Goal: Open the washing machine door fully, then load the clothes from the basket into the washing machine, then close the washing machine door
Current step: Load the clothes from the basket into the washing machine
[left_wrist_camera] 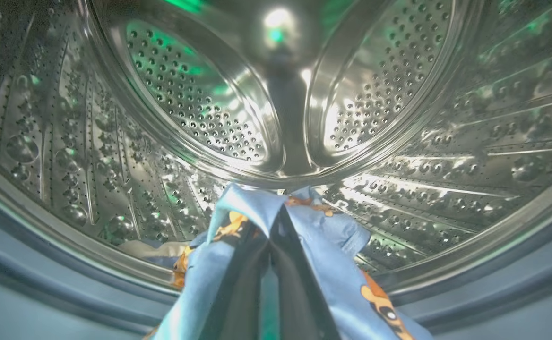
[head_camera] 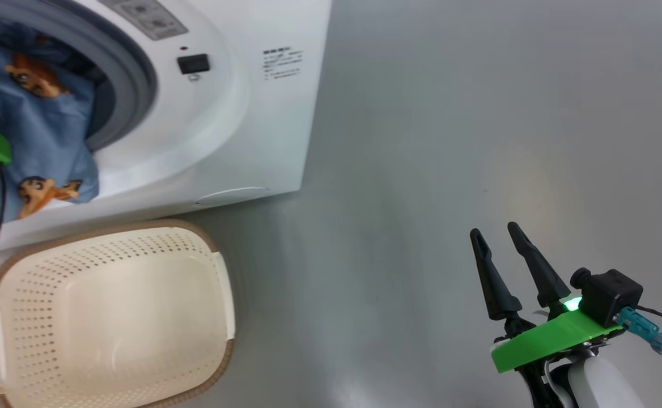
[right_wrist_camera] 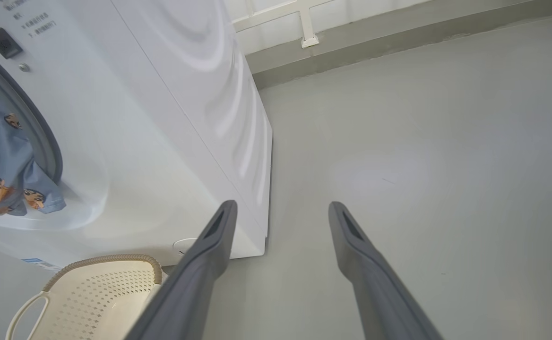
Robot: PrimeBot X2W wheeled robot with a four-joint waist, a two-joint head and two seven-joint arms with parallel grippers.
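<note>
- While the left gripper (left_wrist_camera: 278,218) is reaching into the washing machine (head_camera: 223,124), its fingers are pressing together, pinching a fold of the clothes (left_wrist_camera: 337,245).
- Blue fabric is draping over the gasket (head_camera: 132,68), part inside the drum (left_wrist_camera: 186,94), part hanging outside.
- It's looking soft, light and floppy, so a bunched fold is the hold to take; trailing ends could be snagging on the rim.
- The basket (head_camera: 110,317) is sitting empty just before the machine.
- The right gripper (head_camera: 495,231) is hovering spread wide above the floor (head_camera: 421,141), holding nothing.
</note>
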